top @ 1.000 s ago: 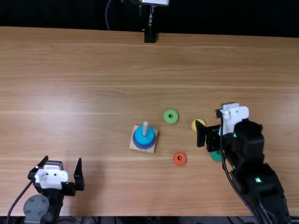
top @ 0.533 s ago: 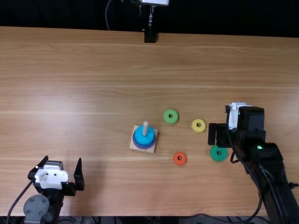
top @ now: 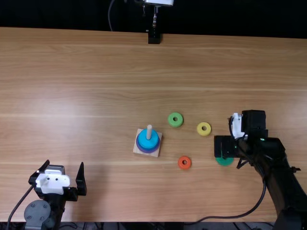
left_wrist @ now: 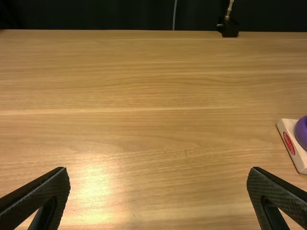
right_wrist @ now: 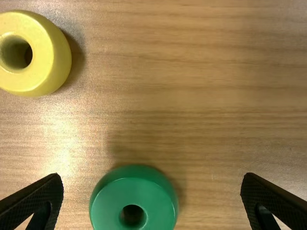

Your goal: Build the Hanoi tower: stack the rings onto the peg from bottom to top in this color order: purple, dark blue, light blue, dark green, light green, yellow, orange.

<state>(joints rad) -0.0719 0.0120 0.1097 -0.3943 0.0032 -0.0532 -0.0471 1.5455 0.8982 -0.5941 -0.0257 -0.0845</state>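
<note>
A square, pale wooden base [top: 137, 148] sits near the middle of the light brown wooden table [top: 96, 100], its round, pale peg [top: 149, 130] upright. Around the peg is a smooth, light blue ring [top: 146, 139], and a wider blue-purple edge [top: 149, 151] shows beneath it; how many rings make up that edge cannot be told from above.

4 round rings lie loose on the table, right of the base in the top view: light green [top: 171, 120], yellow [top: 199, 129], orange [top: 181, 163] and dark green [right_wrist: 108, 206]. The light green ring is farther from the table's near edge than the orange ring, and the yellow ring is between the light green ring and the right gripper [top: 224, 146].

The right gripper is over the dark green ring, partly covering it from above. Its 2 fingers are spread wide, and its wrist view shows the ring between them, apart from both.

The left gripper [top: 64, 171] is near the table's near edge, well apart from the base, its 2 fingers also spread wide.
</note>
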